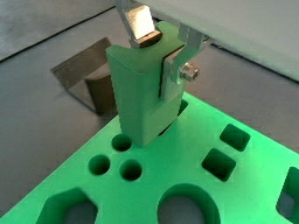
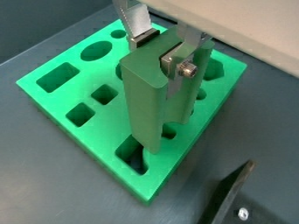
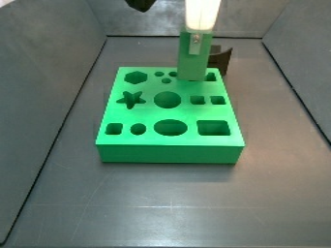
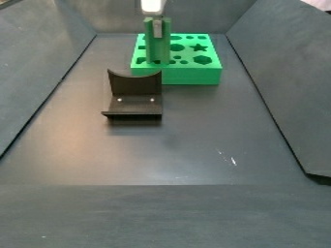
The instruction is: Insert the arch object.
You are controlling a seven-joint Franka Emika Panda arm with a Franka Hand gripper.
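My gripper (image 1: 158,48) is shut on a tall pale-green upright bar (image 1: 138,92), one finger (image 1: 140,26) on each side of its top. The bar stands upright with its lower end at a hole near a corner of the bright green board (image 1: 163,162). Both also show in a wrist view: gripper (image 2: 162,48), bar (image 2: 146,105), board (image 2: 73,94). In the side views the gripper (image 3: 196,29) (image 4: 153,12) holds the bar (image 3: 192,58) (image 4: 154,44) over the board (image 3: 168,150) (image 4: 195,75). No small dark notched arch block shows in any view.
The dark fixture (image 4: 130,94) stands on the floor beside the board's corner; it also shows in a wrist view (image 1: 82,74) and behind the bar (image 3: 220,58). The board has several shaped holes. Grey walls enclose the floor.
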